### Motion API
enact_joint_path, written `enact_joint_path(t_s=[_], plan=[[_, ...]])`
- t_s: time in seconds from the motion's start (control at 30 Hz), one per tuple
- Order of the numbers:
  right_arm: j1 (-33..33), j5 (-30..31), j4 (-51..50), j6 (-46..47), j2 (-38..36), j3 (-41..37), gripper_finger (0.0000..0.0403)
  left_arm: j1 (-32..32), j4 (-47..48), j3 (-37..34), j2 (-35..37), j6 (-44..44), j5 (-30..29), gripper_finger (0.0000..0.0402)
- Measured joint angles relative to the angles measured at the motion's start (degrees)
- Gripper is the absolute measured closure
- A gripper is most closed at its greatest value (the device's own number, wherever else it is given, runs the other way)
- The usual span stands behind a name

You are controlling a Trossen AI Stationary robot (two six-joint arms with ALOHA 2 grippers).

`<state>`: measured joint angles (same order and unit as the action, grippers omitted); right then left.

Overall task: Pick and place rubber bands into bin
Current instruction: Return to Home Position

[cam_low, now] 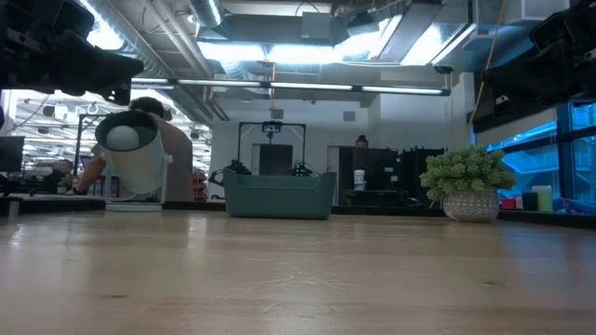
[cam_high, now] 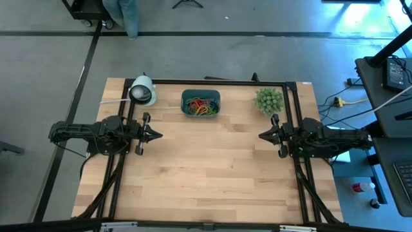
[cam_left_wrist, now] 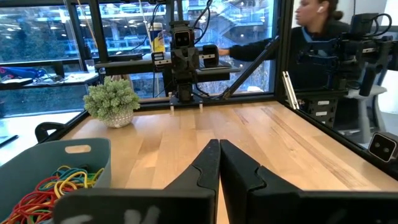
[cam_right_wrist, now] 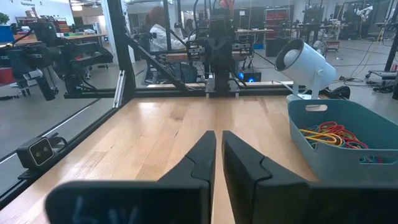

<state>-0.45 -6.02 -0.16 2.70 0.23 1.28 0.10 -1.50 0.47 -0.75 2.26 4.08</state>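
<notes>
This is a robotics lab in an open industrial hall. Bare ducts [cam_low: 177,37] and strip lights [cam_low: 307,88] run under the ceiling. The floor [cam_high: 257,58] is grey concrete, and a black metal frame [cam_high: 238,82] rings the wooden tabletop [cam_high: 206,161]. More arm rigs [cam_right_wrist: 56,62] stand on neighbouring benches and a person [cam_left_wrist: 314,43] works nearby. Cables [cam_high: 339,101] trail towards a side desk [cam_high: 370,67] carrying a laptop [cam_high: 397,74].

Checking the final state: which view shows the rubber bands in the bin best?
High view: it looks straight down into the bin, so the whole heap of rubber bands shows. The right wrist view shows most over the near wall; the left wrist view cuts part off at its edge; the low view shows only the bin's wall.
</notes>
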Motion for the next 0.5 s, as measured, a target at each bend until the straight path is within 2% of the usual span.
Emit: enact_joint_path(t_s=[0.5], plan=[[0.00,0.01,0.00,0.02,0.02,0.00,0.0369,0.00,0.00,0.00,0.00,0.02,0.00,0.0396]])
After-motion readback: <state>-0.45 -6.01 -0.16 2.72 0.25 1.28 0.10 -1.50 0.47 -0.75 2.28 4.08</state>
